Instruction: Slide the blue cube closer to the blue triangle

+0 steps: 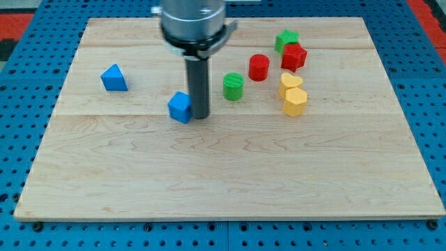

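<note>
The blue cube (180,107) sits on the wooden board (230,174), left of centre. The blue triangle (113,78) lies further toward the view's left and a little higher, well apart from the cube. My tip (200,115) is down on the board right beside the cube's right side, touching it or nearly so. The dark rod rises from there to the grey arm head at the view's top.
A green cylinder (233,86) stands just right of the rod. Further right are a red cylinder (259,67), a green star (286,40), a red star (293,57), a yellow heart (290,81) and a yellow hexagon (295,102).
</note>
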{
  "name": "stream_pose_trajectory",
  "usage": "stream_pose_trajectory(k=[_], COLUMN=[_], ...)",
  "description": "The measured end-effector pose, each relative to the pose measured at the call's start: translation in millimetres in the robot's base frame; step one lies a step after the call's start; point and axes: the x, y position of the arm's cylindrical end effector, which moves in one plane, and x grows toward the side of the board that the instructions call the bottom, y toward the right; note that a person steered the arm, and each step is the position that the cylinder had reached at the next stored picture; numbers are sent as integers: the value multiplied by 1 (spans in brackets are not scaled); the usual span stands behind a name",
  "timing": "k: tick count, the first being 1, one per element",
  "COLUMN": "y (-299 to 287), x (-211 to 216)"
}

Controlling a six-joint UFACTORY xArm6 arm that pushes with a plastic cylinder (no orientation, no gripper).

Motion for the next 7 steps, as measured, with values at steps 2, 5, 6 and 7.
stream_pose_trajectory(k=[2, 5, 6, 7], y=[-3, -19, -19, -52], x=[-11, -23, -26, -30])
